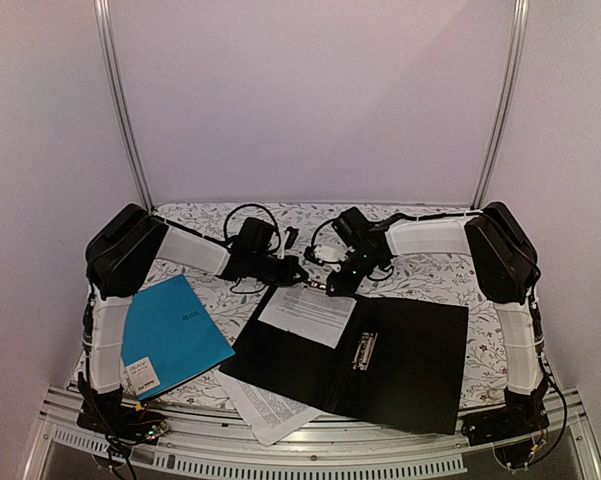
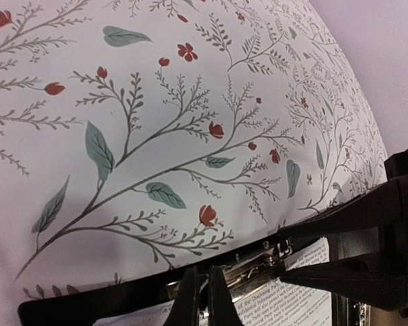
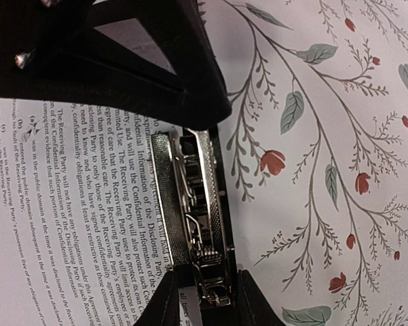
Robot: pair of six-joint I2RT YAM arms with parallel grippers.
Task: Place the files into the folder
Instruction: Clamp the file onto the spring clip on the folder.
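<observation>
On counter (image 1: 435,272) black folder (image 1: 410,360) lies open. One printed sheet of files (image 1: 308,313) is on left half of black folder, its top edge at silver clip (image 3: 190,217) on far edge of black folder. Other sheet (image 1: 265,405) sticks out from under near edge. Right hand (image 3: 207,302) grasps silver clip, one finger each side. Left hand (image 2: 204,299) is clenched, nothing inside, tips at far edge just beside silver clip. Teal folder (image 1: 175,335) is just left of black folder.

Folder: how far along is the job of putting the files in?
Done: one sheet lies on the open folder, its top edge at the clip. In hand: right gripper holds that clip; left gripper, shut, sits beside it. To do: another sheet sticks out from under the folder.
</observation>
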